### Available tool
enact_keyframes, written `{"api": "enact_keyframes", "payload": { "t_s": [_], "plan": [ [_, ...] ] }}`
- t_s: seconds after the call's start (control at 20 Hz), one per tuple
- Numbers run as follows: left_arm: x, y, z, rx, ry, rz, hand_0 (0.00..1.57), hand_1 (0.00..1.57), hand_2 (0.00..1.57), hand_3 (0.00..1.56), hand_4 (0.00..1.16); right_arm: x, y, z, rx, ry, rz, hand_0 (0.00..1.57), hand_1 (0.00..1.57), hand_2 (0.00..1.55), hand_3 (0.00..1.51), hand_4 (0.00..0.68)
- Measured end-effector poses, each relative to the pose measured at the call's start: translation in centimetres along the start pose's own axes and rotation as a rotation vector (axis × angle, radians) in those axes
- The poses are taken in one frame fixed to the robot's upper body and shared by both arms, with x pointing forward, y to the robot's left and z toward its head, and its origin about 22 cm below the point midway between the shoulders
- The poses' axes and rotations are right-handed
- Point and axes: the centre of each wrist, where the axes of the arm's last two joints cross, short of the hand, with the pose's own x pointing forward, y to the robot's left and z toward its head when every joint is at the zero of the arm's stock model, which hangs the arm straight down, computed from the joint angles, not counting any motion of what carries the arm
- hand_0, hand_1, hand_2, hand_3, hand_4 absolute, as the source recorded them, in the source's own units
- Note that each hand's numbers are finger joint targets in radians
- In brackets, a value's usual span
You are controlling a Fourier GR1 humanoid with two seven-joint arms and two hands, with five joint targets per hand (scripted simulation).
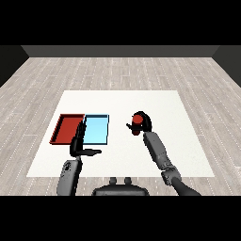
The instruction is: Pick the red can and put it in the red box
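Observation:
The red can (137, 121) is in my right hand (142, 124), right of the trays and about level with them. The hand's black fingers curl round it, so only part of the can's red side shows. I cannot tell whether the can rests on the white table (160, 103) or is just above it. The red tray (67, 129) lies at the left of the table, with the light blue tray (96, 129) touching its right side. My left hand (78, 143) hovers over the near edge where the two trays meet, fingers straight, thumb pointing right.
Both trays hold nothing. The table's near edge runs beneath my forearms. Grey plank floor surrounds the table.

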Motion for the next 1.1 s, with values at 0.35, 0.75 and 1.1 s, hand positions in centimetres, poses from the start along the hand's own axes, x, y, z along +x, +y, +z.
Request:
{"api": "enact_keyframes", "payload": {
  "t_s": [0.35, 0.75, 1.1],
  "plan": [
    [0.5, -4.0, -2.0, -0.089, 0.048, 0.052, 0.00, 0.00, 0.00, 0.00, 0.00, 2.3, 0.9, -0.2, 0.004, -0.042, -0.021, 1.42, 1.42, 1.44, 1.42, 0.662],
    [1.1, -7.7, -3.0, -0.141, 0.070, 0.093, 0.00, 0.00, 0.00, 0.00, 0.00, 3.9, 3.2, 2.2, 0.022, -0.068, -0.028, 1.41, 1.41, 1.44, 1.42, 0.653],
    [1.1, -10.6, -3.6, -0.187, 0.079, 0.111, 0.00, 0.00, 0.00, 0.00, 0.00, 4.9, 5.2, 4.7, 0.054, -0.096, -0.037, 1.38, 1.38, 1.40, 1.40, 0.626]
  ]
}}
